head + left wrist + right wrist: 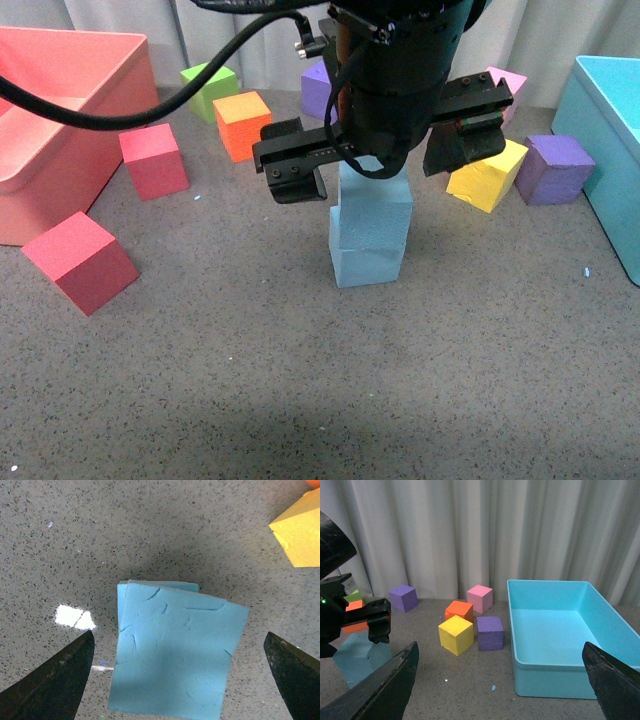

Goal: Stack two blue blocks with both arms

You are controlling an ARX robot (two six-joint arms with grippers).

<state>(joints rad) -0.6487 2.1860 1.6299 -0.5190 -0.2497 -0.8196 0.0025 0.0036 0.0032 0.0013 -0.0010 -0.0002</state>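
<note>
Two light blue blocks stand stacked in the middle of the table, the upper blue block (377, 203) on the lower blue block (366, 258), slightly twisted against it. My left gripper (375, 172) hangs just above the stack, open, its fingers (295, 170) spread wide to either side. In the left wrist view the upper block (175, 655) lies between the fingertips (55, 680) without touching them, and an edge of the lower block (150, 584) shows. My right gripper (500, 680) is open and empty, off to the side. The stack (362, 657) shows in its view.
A salmon bin (130, 75) stands at the left with two red cubes (155, 160) (80, 262) beside it. Green (210, 90) and orange (243, 125) cubes lie behind. A yellow cube (487, 175), a purple cube (553, 168) and a turquoise bin (610, 140) stand at the right.
</note>
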